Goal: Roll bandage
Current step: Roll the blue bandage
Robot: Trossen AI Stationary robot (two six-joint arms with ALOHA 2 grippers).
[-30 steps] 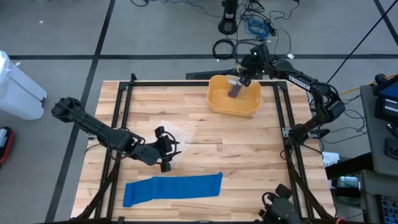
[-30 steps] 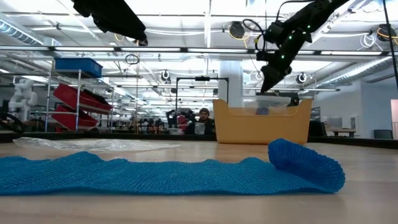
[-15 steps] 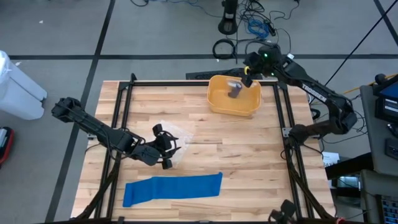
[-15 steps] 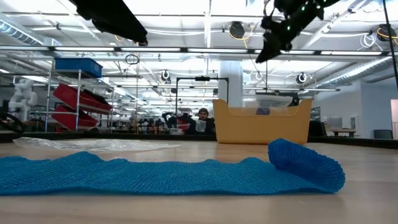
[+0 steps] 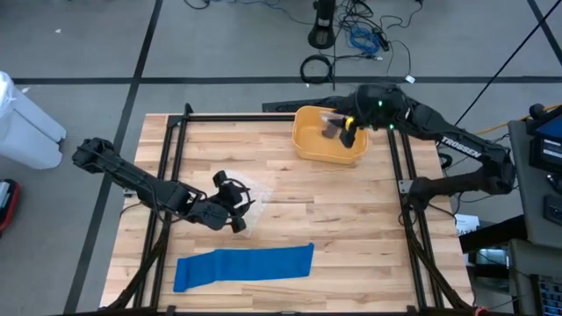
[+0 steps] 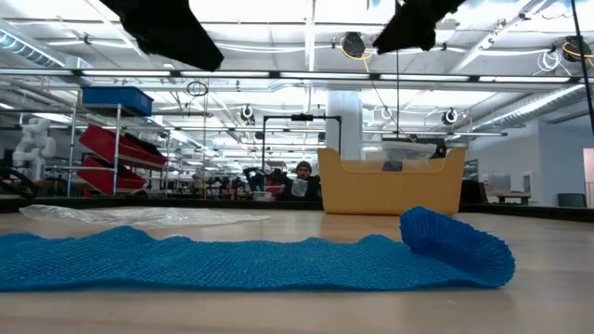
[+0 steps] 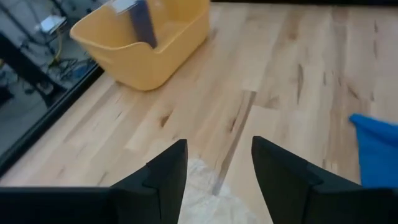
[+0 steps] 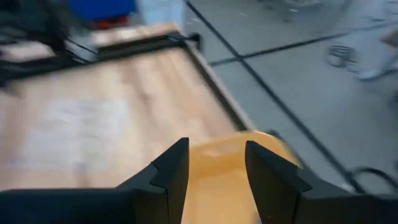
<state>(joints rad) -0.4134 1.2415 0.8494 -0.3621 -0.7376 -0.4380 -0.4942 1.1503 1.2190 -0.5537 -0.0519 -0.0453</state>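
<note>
The blue bandage (image 5: 244, 266) lies flat along the table's near edge. In the low view its right end (image 6: 455, 243) is curled into a short roll. My left gripper (image 5: 235, 206) is open and empty. It hangs above a clear plastic wrapper (image 5: 250, 189), to the far side of the bandage and well clear of the table in the low view (image 6: 167, 32). Its wrist view shows the open fingers (image 7: 217, 168) and the bandage's end (image 7: 376, 149). My right gripper (image 5: 347, 132) is open and empty, high over the yellow bin (image 5: 307, 145) at the far edge.
The yellow bin (image 6: 390, 190) holds a dark grey object (image 5: 332, 130) and stands at the table's far edge, a little right of centre. The plastic wrapper (image 7: 199, 183) lies on the wood at mid-left. Black frame rails (image 5: 171, 175) run along the table's left, far and right sides.
My right gripper has risen from just above the yellow bin, up to the top of the low view. Its arm has swung round over the bin's right side. The dark object stays in the bin. The bandage has not moved.
</note>
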